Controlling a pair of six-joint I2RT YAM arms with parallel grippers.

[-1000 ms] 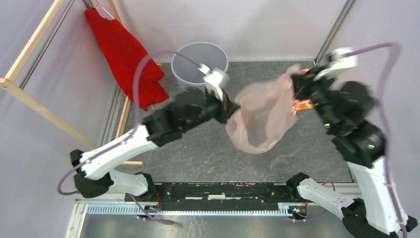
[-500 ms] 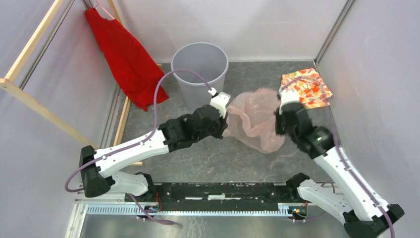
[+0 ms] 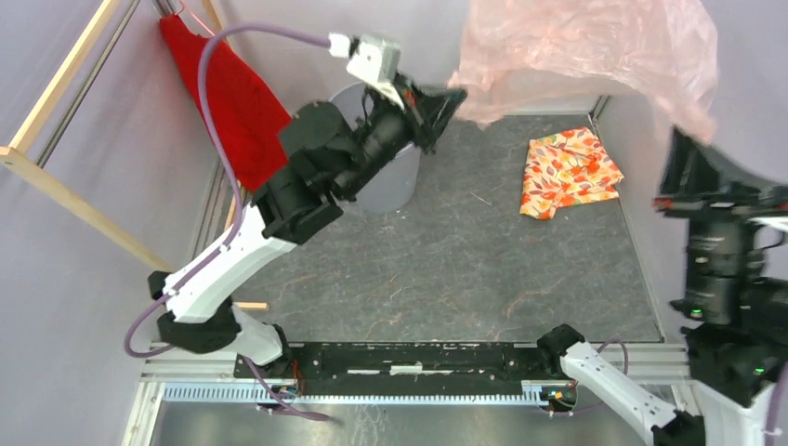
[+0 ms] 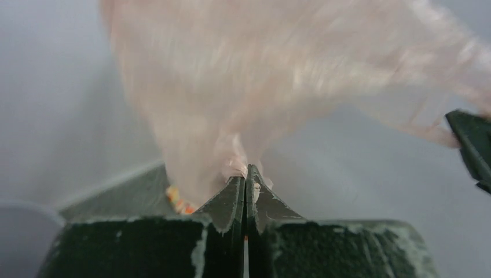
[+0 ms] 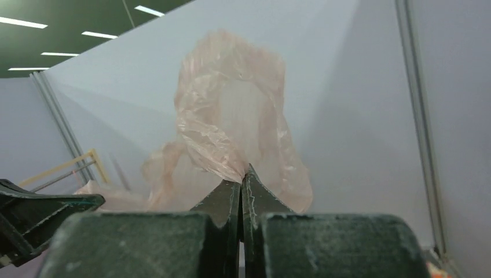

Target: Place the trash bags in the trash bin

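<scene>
The pale pink trash bag (image 3: 585,46) hangs stretched high in the air between both grippers. My left gripper (image 3: 455,95) is shut on its left edge, raised just right of the grey trash bin (image 3: 395,186), which my left arm mostly hides. My right gripper (image 3: 683,139) is shut on the bag's right edge, high at the right wall. In the left wrist view the bag (image 4: 260,87) bunches at the closed fingertips (image 4: 247,171). In the right wrist view the bag (image 5: 231,133) rises from the closed fingertips (image 5: 242,174).
A red garment (image 3: 232,102) hangs from a wooden frame (image 3: 56,177) at the back left. An orange floral folded cloth (image 3: 567,172) lies on the dark mat at the back right. White walls close in on the back and the right.
Both grippers have lifted the bag from low over the mat to high in the air and pulled it wide. The left arm now covers most of the bin.
</scene>
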